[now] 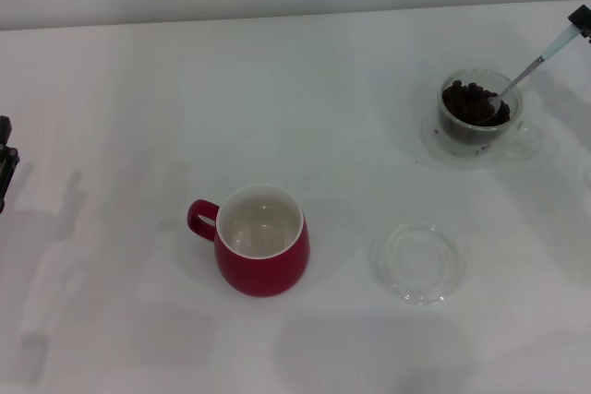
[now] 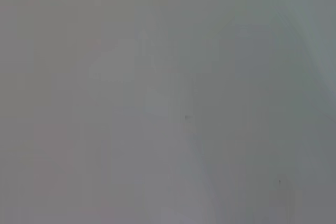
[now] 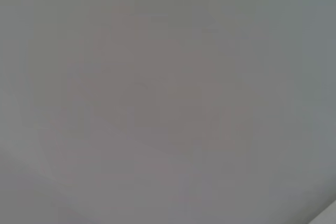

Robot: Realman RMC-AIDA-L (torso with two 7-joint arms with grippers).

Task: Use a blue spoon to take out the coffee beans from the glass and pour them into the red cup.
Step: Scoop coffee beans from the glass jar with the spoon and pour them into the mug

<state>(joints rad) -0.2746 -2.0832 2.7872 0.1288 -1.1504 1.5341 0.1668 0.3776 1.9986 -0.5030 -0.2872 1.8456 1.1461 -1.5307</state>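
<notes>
Head view gives me the whole scene on the white worktop. At far right I see the right pincer only as a dark tip at the frame edge, clamped on the pale handle end of the blue spoon. The spoon slants down with its metal bowl dipped into the coffee beans heaped in the glass, which sits on its clear saucer. Nearer me, toward the middle, the red cup stands upright, handle to my left. A flat clear dish lies just right of it. My left pincer sits at the left edge; I cannot tell its opening. Both wrist views show only blank grey.
</notes>
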